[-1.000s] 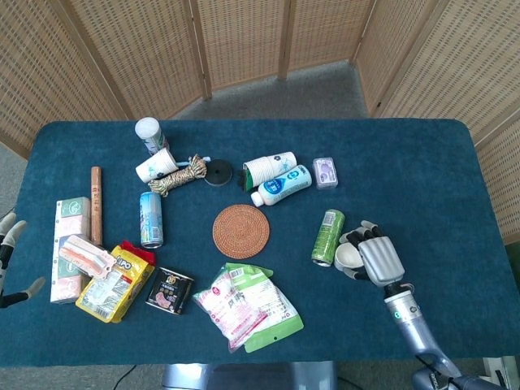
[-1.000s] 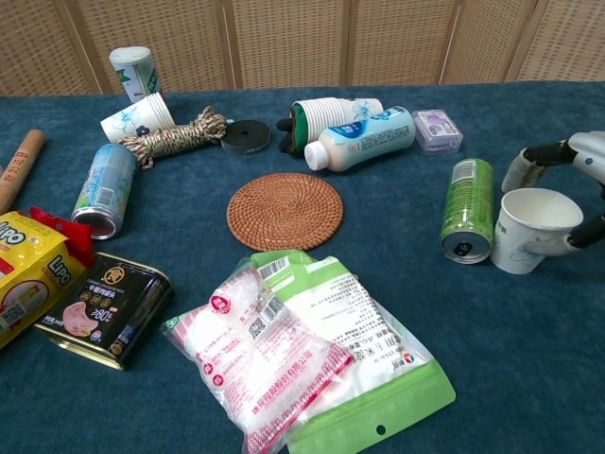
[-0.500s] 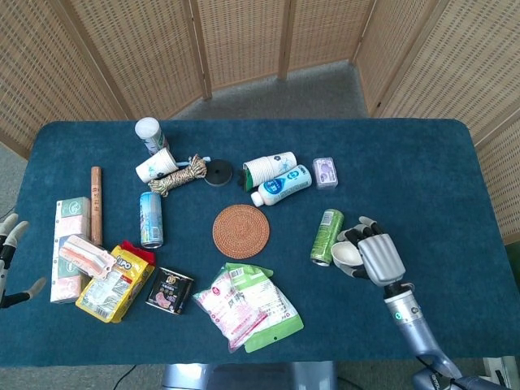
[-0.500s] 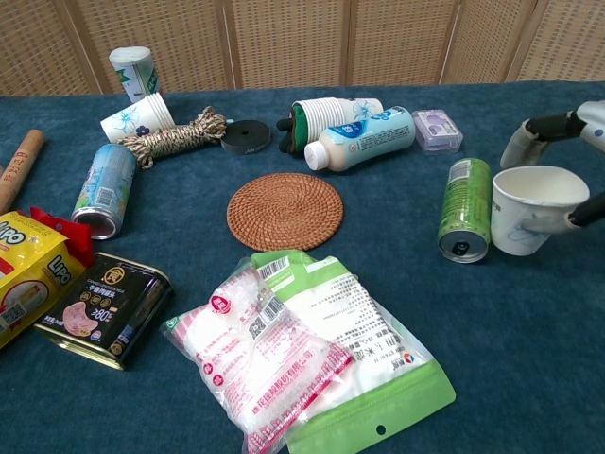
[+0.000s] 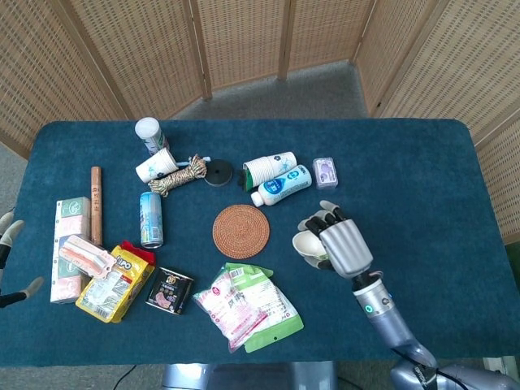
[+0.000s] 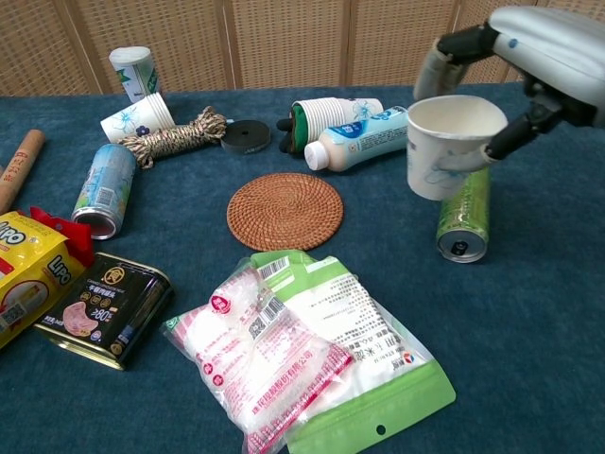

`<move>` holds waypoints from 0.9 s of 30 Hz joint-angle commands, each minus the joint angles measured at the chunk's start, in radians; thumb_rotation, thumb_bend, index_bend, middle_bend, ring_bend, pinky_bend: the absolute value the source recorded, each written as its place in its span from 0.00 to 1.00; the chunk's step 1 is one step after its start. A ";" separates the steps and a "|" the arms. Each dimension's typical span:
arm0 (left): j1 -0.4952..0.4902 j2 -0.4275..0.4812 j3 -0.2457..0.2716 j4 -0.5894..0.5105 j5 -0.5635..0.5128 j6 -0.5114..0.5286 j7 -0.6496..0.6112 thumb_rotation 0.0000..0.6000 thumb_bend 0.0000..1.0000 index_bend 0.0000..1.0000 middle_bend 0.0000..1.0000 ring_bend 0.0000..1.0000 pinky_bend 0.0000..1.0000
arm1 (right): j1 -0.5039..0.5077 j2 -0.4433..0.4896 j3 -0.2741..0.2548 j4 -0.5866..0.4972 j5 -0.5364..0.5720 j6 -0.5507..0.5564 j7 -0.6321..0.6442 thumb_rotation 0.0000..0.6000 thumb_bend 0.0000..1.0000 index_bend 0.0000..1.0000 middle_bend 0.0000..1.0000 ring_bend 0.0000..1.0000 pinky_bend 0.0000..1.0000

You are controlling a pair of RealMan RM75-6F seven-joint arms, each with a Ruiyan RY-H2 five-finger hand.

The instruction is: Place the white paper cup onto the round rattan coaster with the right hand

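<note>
Worktop: blue cloth surface that carries all the items; your reference plane for the clock directions below.
Right robot hand: wrapped around the white paper cup, fingers on the far wall and thumb on the near side, holding it clear of the cloth.
Left robot hand: at the 9 o'clock edge of the head view; only fingertips show, so you cannot tell its state.
Round rattan coaster: flat, bare, at about 9 o'clock from the cup; a stiff, level landing spot.
Green can: lies on its side just below the cup; judge it a snag risk as you move off.
White paper cup: upright, mouth up, apparently empty. Expect it to be very light, thin-walled and easily crushed; keep your grip gentle and at mid-wall, where the rim stiffens it least but fingers seat best.
</note>
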 commanded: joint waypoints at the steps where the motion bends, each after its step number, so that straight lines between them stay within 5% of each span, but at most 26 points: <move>1: -0.001 0.000 -0.001 0.002 -0.004 -0.003 -0.001 1.00 0.25 0.00 0.00 0.00 0.00 | 0.057 -0.040 0.037 -0.066 0.045 -0.058 -0.081 1.00 0.17 0.40 0.51 0.34 0.23; 9: -0.002 0.000 0.004 0.007 -0.005 -0.013 -0.003 1.00 0.25 0.00 0.00 0.00 0.00 | 0.153 -0.179 0.059 -0.053 0.133 -0.147 -0.196 1.00 0.17 0.40 0.51 0.34 0.23; 27: 0.013 0.012 -0.008 0.017 -0.035 -0.004 -0.044 1.00 0.25 0.00 0.00 0.00 0.00 | 0.397 -0.424 0.194 0.180 0.304 -0.266 -0.323 1.00 0.23 0.40 0.51 0.34 0.23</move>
